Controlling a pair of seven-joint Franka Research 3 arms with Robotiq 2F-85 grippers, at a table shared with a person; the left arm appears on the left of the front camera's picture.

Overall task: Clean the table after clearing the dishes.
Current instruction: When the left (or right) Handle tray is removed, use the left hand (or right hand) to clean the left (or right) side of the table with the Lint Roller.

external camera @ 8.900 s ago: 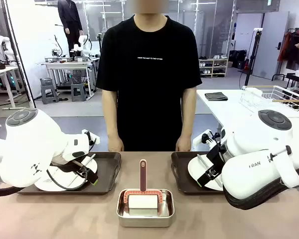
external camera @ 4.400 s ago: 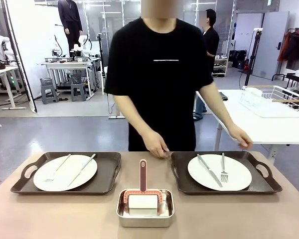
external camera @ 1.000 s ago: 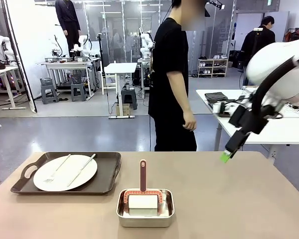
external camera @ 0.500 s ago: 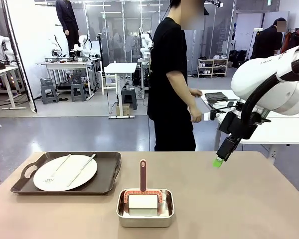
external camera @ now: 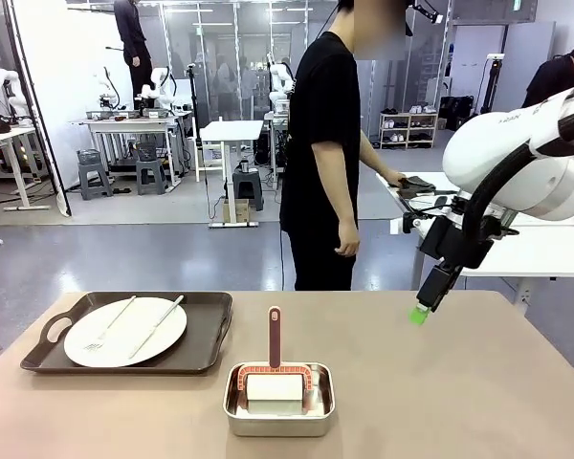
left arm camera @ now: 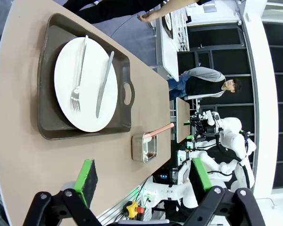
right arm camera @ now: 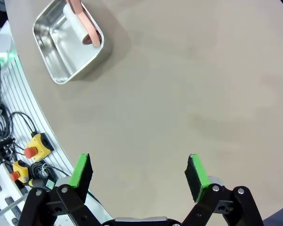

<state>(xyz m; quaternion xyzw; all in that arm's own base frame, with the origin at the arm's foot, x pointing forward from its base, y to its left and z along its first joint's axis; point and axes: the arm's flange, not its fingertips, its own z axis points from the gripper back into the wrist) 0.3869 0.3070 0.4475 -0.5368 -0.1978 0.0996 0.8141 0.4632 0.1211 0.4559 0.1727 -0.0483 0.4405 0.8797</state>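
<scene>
The table (external camera: 478, 392) has a smooth brownish top, and most of its right half lies bare. On its left half, towards the far edge, sits a dark tray (external camera: 207, 316) with handles, and on it a round white plate (external camera: 122, 340). A fork (external camera: 113, 321) and a knife (external camera: 161, 323) lie side by side across the plate, the fork on the left and the knife on the right as the front view shows them. Near the middle of the table, close to the robot's edge and just right of the tray, stands a small steel pan (external camera: 277, 424). It holds a white block, and a reddish handle (external camera: 275, 337) rises upright out of it. The right gripper (external camera: 420, 312) hangs over the far right part of the table, apart from the top, its fingers slanting down. In its own wrist view its jaws are spread wide with only bare table top between them, and the pan shows off in a corner. The left gripper (left arm camera: 144, 178) is likewise spread wide and has hold of nothing; it looks from a distance along the table at the tray and the pan. On the far side a person (external camera: 325, 143) in a black shirt stands turned sideways, one hand (external camera: 394, 178) reaching out over a white side table (external camera: 545, 256), the other hanging low.
</scene>
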